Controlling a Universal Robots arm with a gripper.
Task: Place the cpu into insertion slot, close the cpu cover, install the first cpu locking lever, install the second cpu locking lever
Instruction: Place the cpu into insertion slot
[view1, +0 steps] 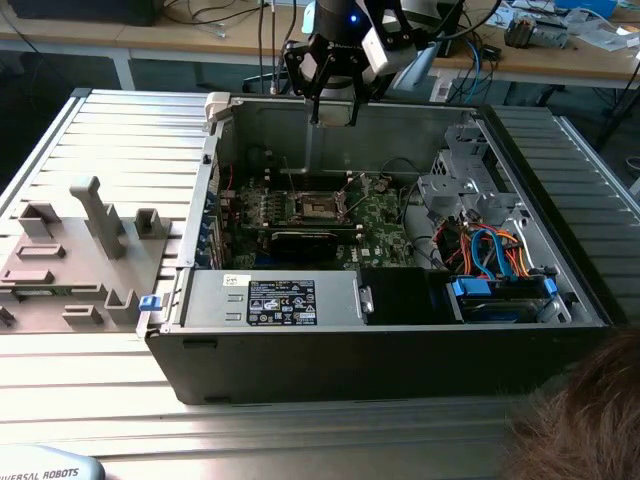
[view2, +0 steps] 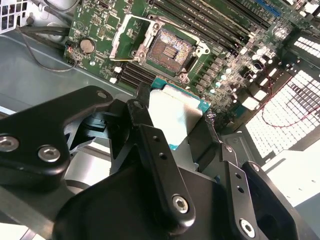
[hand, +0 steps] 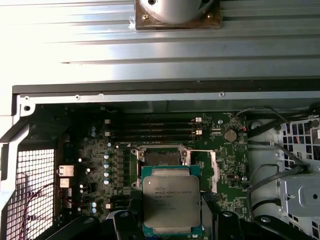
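In the exterior view, the tool hangs over the open computer case on the desk, above and well apart from the insertion slot. In the second wrist view, its fingers are clamped on the cpu, held clear of the insertion slot, and the cpu cover lies swung open beside that slot. In the first wrist view, the gripped cpu sits near the uncovered insertion slot on the green motherboard.

Computer case on table, open side up. Motherboard on case floor. Insertion slot mid-board; cpu cover open, just beside slot. Drive cage at exterior view's right. Gripper above case's far wall, cpu between fingers, above board, apart from slot. Fixture block on table, exterior view's left of case.
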